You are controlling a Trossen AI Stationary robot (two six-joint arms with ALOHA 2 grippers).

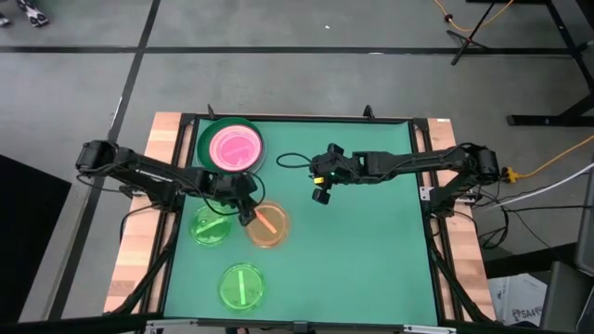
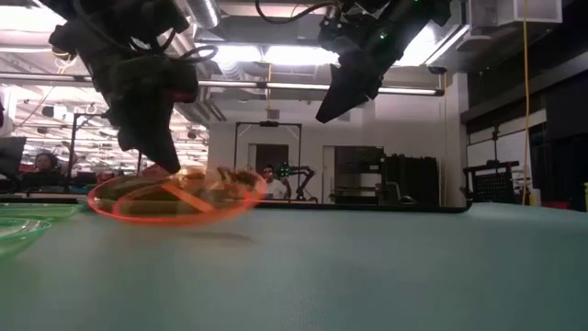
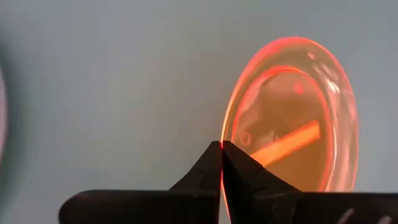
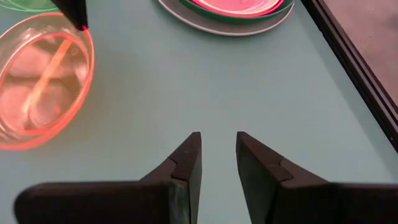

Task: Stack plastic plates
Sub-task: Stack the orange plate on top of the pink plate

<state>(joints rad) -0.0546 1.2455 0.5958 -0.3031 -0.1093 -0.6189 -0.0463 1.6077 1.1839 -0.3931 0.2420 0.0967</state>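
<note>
- Clearly, the left gripper (image 1: 247,216) was pinched shut on the rim of the orange plate (image 1: 268,224), at the edge facing the left arm; in the left wrist view its two dark fingers (image 3: 239,167) met on the glowing rim of that plate (image 3: 292,118).
- From the low view, the orange plate (image 2: 175,197) hung tilted, lifted at the gripped side and clear of the green table (image 2: 367,267), with the left gripper (image 2: 158,158) coming down on it from above.
- That plate was see-through and had a bar mark across its middle.
- The right gripper (image 1: 321,194) hovered over bare table near the middle, well apart from every plate; its fingers (image 4: 186,163) stood a little apart with nothing between them.
- A stack of larger plates (image 1: 230,147) sat at the far edge of the table on the left side, pink showing on top with a dark green rim around it and a pale rim beneath.
- One small green plate (image 1: 212,225) lay just beside the orange one, on the side of the left arm.
- A second small green plate (image 1: 241,286) lay near the front edge, apart from the others.
- Both green plates were see-through and flat on the table.
- People showed dimly in the room behind the table in the low view.
</note>
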